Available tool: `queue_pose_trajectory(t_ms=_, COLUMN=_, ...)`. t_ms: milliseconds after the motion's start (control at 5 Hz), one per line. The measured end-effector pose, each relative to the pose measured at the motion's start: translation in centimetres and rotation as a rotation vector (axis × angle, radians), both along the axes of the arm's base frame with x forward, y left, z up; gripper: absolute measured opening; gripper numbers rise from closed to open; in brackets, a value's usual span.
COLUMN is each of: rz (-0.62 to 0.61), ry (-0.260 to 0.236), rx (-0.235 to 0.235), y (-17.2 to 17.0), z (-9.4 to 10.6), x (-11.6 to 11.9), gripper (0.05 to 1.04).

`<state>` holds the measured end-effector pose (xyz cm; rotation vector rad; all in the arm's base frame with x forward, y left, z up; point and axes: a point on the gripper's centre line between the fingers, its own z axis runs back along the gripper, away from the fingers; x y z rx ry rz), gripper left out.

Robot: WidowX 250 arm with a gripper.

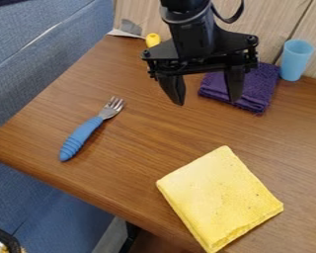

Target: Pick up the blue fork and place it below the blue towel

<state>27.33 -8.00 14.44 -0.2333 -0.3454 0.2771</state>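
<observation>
One fork lies on the desk, left of the jaws and nearer the camera. One gripper hangs with jaws released, holding nothing. Two cloths: a purple cloth behind the jaws, partly covered by them; a yellow cloth in front. One cup stands behind, right. One yellow thing, behind left, is hard to identify.

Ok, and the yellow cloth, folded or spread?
Folded: the yellow cloth lies as a thick square pad, with layered edges along its near side.
</observation>
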Motion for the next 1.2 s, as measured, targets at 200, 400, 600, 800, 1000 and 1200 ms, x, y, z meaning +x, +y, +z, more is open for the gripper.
queue_pose_trajectory(t_ms=200, rz=-0.005, ry=0.02, rx=0.008, y=0.1, z=-0.6, x=-0.2, gripper=0.999)
queue_pose_trajectory(t_ms=400, rz=0.014, ry=0.044, rx=0.04, y=2.8, z=-1.2, x=-1.2, gripper=0.999)
queue_pose_trajectory(t_ms=600, rz=0.025, ry=0.055, rx=0.059, y=5.9, z=-2.0, x=-2.1, gripper=0.999)
queue_pose_trajectory(t_ms=800, rz=0.067, ry=0.065, rx=0.071, y=10.1, z=-3.2, x=-2.8, gripper=0.999)
queue_pose_trajectory(t_ms=1000, rz=0.027, ry=0.203, rx=0.135, y=12.2, z=-6.9, x=-2.9, gripper=1.0)
queue_pose_trajectory(t_ms=1200, rz=0.032, ry=0.263, rx=0.228, y=14.2, z=-8.1, x=-2.4, gripper=1.0)
